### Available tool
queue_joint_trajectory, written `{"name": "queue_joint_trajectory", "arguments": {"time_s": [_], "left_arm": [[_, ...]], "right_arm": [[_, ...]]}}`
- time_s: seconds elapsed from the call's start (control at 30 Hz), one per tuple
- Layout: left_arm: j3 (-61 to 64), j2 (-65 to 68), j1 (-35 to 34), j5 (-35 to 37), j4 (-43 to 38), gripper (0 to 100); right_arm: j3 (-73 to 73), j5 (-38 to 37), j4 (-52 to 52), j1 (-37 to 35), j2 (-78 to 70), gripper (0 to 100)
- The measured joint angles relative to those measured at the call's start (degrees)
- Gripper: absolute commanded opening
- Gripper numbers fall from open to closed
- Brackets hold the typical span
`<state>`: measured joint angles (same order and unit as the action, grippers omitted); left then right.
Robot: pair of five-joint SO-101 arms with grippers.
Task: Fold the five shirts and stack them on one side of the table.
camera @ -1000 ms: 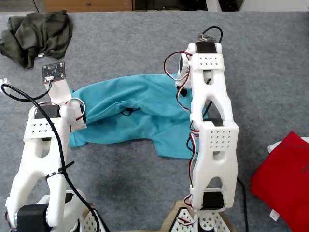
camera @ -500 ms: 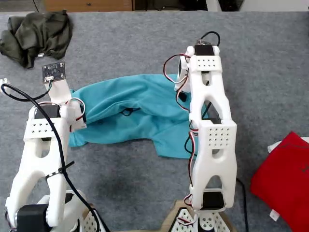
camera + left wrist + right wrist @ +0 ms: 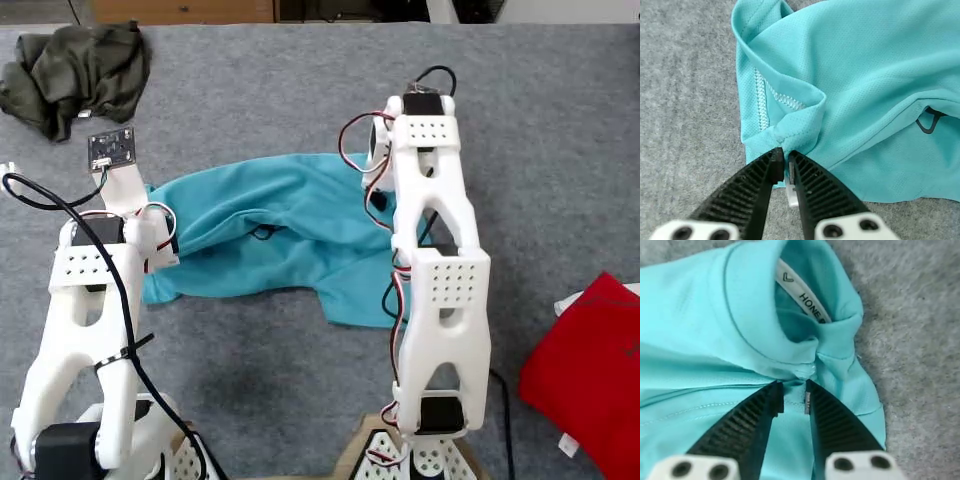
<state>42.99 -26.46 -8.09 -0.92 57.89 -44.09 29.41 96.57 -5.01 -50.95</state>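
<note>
- Under everything lies the grey, felt-like surface point(image 3: 540, 130), matte and nubby. The teal mesh-knit shirt point(image 3: 270, 235) sprawls across the middle of it.
- The cloth is a fine pinhole weave, soft and slack. It lies in long, rumpled folds rather than flat.
- At the shirt's left end the hem shows a pale double line of stitching, and the edge rolls over into a small loop.
- My left tool point(image 3: 785, 162) has black ribbed fingers drawn together to a sliver. They nip a little bunch of that rolled hem right at their tips.
- At the other end, the collar band stands up in an open oval with a white label strip sewn inside.
- My right tool point(image 3: 792, 392) has the same black ribbed fingers, with only a narrow gap between them. They are closing on a pucker of teal cloth just below the collar seam.
- From above, the shirt runs crosswise between my two white arms. The hem end is by the left arm and the collar end sits under the right arm. One flap hangs toward the near edge between them.
- A crumpled olive-green shirt point(image 3: 80, 70) sits heaped at the far left corner, well apart from the teal one.
- A flat red shirt point(image 3: 590, 370) lies at the right edge, running out of the high view.
</note>
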Motion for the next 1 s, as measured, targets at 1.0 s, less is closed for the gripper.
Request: {"name": "queue_joint_trajectory", "arguments": {"time_s": [1.0], "left_arm": [[0.0, 0.0, 0.0, 0.0, 0.0, 2]], "right_arm": [[0.0, 0.0, 4.3, 2.4, 13.2, 0.9]]}}
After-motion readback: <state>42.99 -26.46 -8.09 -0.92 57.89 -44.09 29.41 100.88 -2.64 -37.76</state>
